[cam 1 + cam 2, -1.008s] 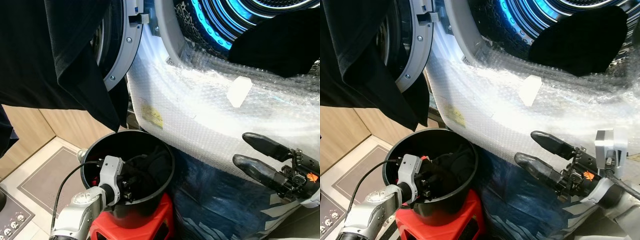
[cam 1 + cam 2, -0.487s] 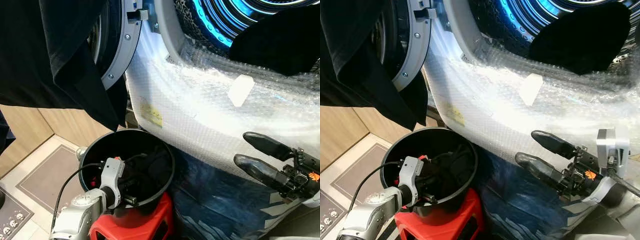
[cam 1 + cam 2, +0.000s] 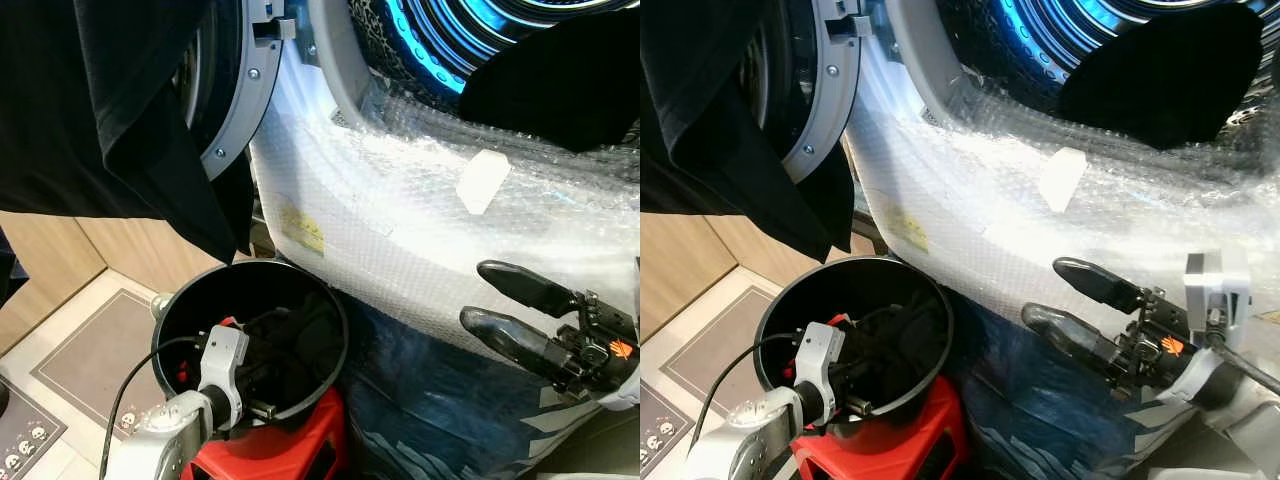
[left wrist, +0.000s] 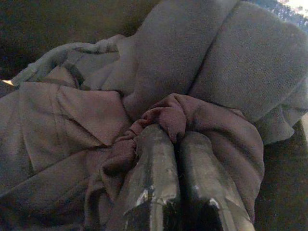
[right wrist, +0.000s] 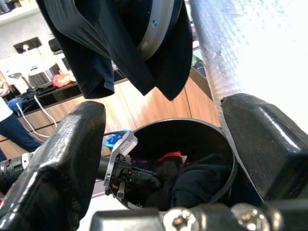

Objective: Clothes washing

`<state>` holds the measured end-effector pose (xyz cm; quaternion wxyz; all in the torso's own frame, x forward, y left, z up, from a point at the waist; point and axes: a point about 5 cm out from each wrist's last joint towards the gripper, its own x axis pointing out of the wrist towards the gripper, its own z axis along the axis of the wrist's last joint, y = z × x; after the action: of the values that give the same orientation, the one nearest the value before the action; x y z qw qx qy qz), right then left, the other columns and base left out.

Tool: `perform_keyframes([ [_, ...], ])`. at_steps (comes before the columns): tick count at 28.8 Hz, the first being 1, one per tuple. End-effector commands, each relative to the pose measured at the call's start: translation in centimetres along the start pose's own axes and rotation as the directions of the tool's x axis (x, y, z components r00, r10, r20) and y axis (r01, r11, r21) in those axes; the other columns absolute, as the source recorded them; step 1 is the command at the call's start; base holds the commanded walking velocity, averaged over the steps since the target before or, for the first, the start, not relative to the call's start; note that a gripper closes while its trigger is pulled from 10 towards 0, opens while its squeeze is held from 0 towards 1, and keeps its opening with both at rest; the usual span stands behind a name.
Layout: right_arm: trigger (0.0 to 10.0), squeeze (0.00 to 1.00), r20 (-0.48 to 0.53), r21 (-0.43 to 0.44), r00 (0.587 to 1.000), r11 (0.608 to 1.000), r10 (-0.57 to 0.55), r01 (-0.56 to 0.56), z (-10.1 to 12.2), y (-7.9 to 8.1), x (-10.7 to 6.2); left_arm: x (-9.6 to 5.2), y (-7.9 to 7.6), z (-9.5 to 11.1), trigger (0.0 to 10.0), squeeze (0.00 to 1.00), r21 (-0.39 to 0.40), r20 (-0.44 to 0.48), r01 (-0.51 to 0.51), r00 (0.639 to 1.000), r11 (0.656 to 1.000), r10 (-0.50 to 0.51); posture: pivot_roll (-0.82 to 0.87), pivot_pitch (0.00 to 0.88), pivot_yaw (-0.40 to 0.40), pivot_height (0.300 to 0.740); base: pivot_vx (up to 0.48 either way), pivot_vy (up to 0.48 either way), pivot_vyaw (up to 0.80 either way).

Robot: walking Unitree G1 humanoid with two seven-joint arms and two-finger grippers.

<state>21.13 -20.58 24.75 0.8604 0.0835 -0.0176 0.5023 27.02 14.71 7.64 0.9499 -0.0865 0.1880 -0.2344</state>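
While the left hand (image 4: 175, 144) is closed on a dark cloth (image 4: 211, 130) inside the bucket (image 3: 335, 330), lift straight up; the right hand (image 3: 495, 300) waits open near the washer (image 3: 400, 230).

Dark crumpled clothes (image 3: 902, 340) lie heaped in the black bucket (image 3: 780, 300).

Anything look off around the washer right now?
Yes: a black garment hangs draped over the open washer door, and the washer front is wrapped in bubble wrap. The bucket sits on a red stool.
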Motion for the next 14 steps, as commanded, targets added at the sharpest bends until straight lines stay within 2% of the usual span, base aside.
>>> perform_keyframes([
  [1, 10.0, 0.00, 0.000, -0.013, 1.000, 1.000, 0.012, -0.012, 0.0, -0.1, 0.3, -0.5, 0.0, -0.9, 0.0, 0.00, -0.024, -0.003, -0.026, 1.000, 0.999, 0.026, -0.13, 0.139, -0.021, 0.740, 0.000, 0.000, 0.00],
  [3, 10.0, 0.00, 0.001, -0.014, 1.000, 1.000, 0.016, -0.016, 0.0, -0.1, 0.4, -0.6, -0.2, -0.6, 0.0, 0.00, -0.012, 0.026, -0.028, 0.999, 1.000, 0.028, -0.12, 0.134, -0.022, 0.740, 0.000, 0.000, 0.00],
  [4, 10.0, 0.00, 0.004, -0.016, 1.000, 1.000, 0.024, -0.023, 0.1, -0.3, 0.5, -0.7, -0.7, -0.1, 10.0, 0.00, 0.032, 0.083, -0.025, 0.996, 0.999, 0.022, -0.12, 0.131, -0.022, 0.740, 0.000, 0.000, 0.00],
  [9, 10.0, 0.00, 0.007, -0.019, 0.999, 0.999, 0.037, -0.037, 0.0, -0.5, 0.9, -0.9, -1.5, 1.4, 10.0, 0.00, 0.059, 0.216, -0.028, 0.976, 0.998, 0.014, -0.11, 0.112, -0.022, 0.740, 0.000, 0.000, 0.00],
  [14, 10.0, 0.00, 0.016, -0.024, 0.999, 0.999, 0.047, -0.047, 0.0, -0.7, 1.2, -1.3, -2.3, 3.7, 10.0, 0.00, 0.105, 0.387, -0.020, 0.922, 0.994, -0.022, -0.10, 0.093, -0.018, 0.740, 0.000, 0.000, 0.00],
])
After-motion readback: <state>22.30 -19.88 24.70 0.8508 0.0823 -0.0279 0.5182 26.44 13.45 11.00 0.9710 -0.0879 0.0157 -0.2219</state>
